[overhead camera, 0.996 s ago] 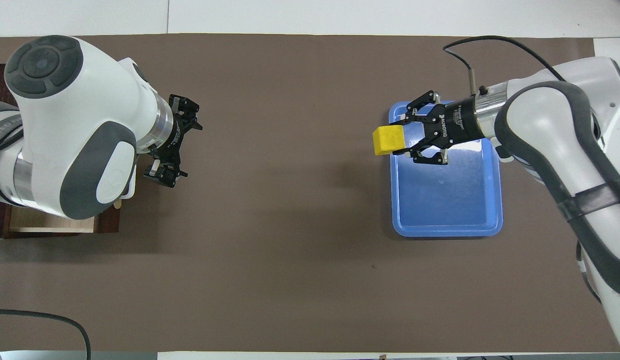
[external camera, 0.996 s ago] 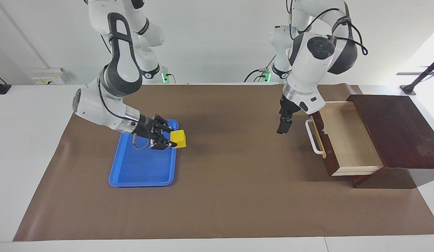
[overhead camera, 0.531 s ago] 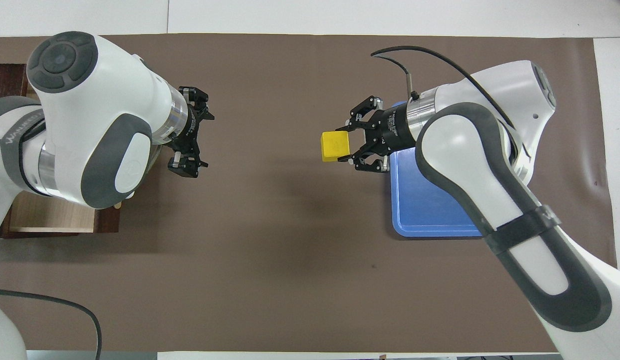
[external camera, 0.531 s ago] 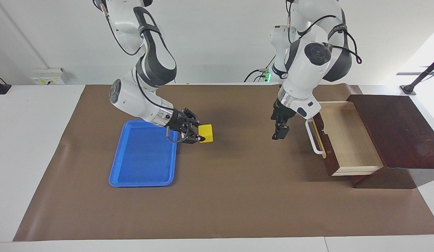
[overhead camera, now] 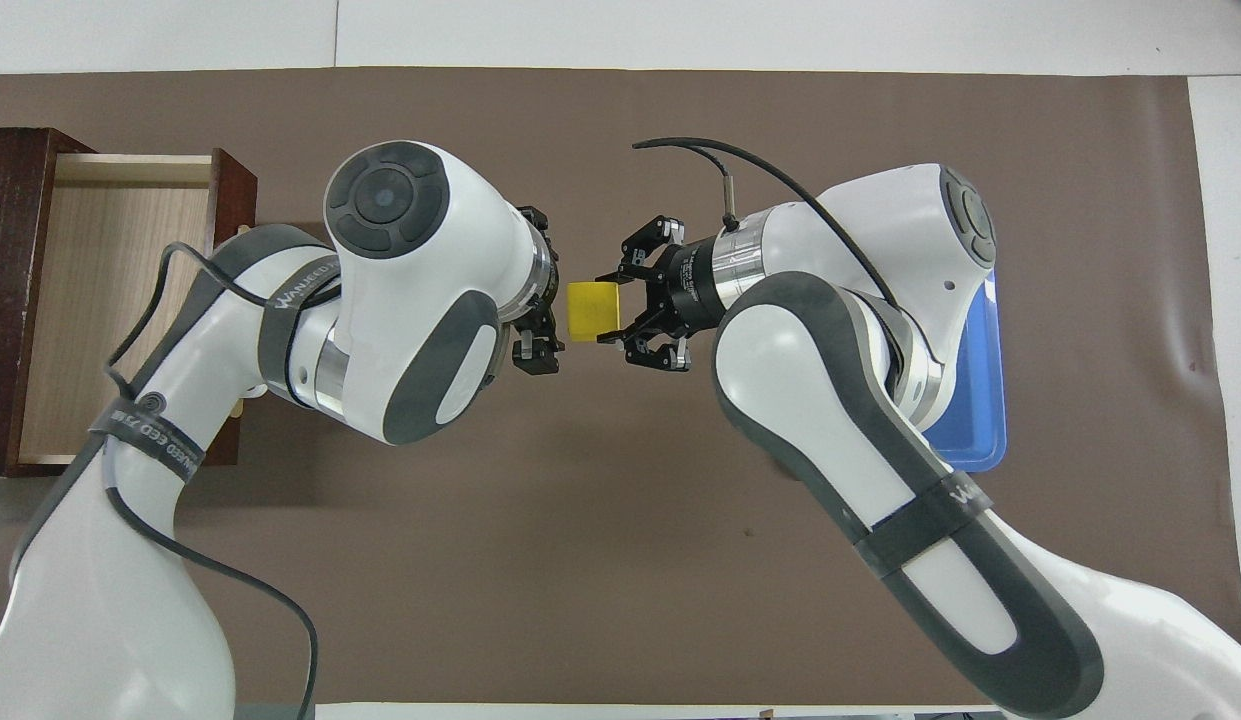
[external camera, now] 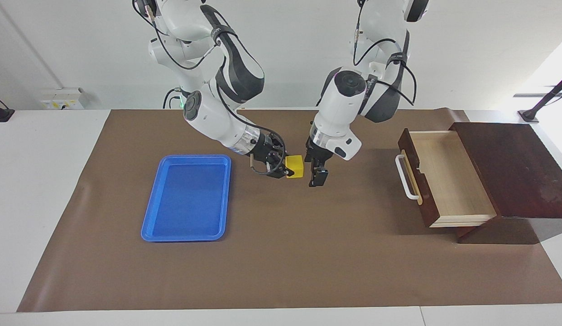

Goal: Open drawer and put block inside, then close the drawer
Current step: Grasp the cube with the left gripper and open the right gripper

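While right gripper (external camera: 287, 170) grips block (external camera: 295, 166) | left gripper (external camera: 318, 174) (spread) beside it

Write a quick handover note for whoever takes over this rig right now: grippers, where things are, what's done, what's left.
Right gripper: shut on the block, up over mid-mat.
Left gripper: open, right beside the block, apparently set to receive it.
Drawer: pulled open, nothing visible inside, at the left arm's end.
Blue tray: at the right arm's end.
Done: drawer opened, block picked up.
Left: likely a handover, block into drawer, close drawer.
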{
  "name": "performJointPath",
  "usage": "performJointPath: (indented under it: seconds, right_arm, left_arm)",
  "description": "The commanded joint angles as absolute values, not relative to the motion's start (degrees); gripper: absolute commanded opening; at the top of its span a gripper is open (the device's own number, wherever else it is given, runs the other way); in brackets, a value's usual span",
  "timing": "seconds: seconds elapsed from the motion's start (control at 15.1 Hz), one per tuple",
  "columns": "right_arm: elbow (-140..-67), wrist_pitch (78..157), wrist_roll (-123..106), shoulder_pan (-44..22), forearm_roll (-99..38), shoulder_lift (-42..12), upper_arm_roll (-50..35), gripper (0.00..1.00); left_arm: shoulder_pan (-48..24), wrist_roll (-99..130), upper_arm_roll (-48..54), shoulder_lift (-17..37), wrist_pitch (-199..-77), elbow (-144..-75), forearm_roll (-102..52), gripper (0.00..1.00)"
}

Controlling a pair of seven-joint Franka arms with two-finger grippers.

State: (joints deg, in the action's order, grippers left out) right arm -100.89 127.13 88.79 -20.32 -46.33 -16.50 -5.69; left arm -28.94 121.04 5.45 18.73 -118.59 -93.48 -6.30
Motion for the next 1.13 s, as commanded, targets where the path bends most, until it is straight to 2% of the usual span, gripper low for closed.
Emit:
performJointPath:
  seconds: [0.0, 0.53, 0.73, 0.93, 1.0, 1.06]
  right_arm:
    - [-101.6, 128.1, 89.3, -20.4, -47.3, -16.3, -5.5, 0.00]
    - [-101.6, 128.1, 89.2, -20.3, -47.3, -16.3, -5.5, 0.00]
    - [-101.6, 128.0, 89.1, -20.3, -47.3, -16.3, -5.5, 0.00]
    - [-101.6, 128.0, 89.1, -20.2, -47.3, -16.4, -5.5, 0.00]
    - [-101.6, 128.0, 89.1, -20.1, -47.2, -16.4, -5.5, 0.00]
    - [-101.6, 127.9, 89.1, -20.1, -47.3, -16.4, -5.5, 0.00]
  left_arm:
    - [-29.4, 123.7, 4.6, 19.7, -119.6, -92.0, -7.5, 1.00]
    - [-30.6, 123.6, 4.6, 19.5, -119.5, -92.5, -7.4, 1.00]
    - [-30.9, 123.2, 4.6, 19.4, -119.4, -92.9, -7.4, 0.66]
    - [-30.9, 122.9, 4.5, 19.4, -119.3, -92.9, -7.1, 0.06]
    - [-30.9, 122.8, 4.5, 19.3, -119.1, -92.9, -7.0, 0.00]
    - [-30.9, 122.7, 4.5, 19.3, -118.8, -92.8, -6.9, 0.00]
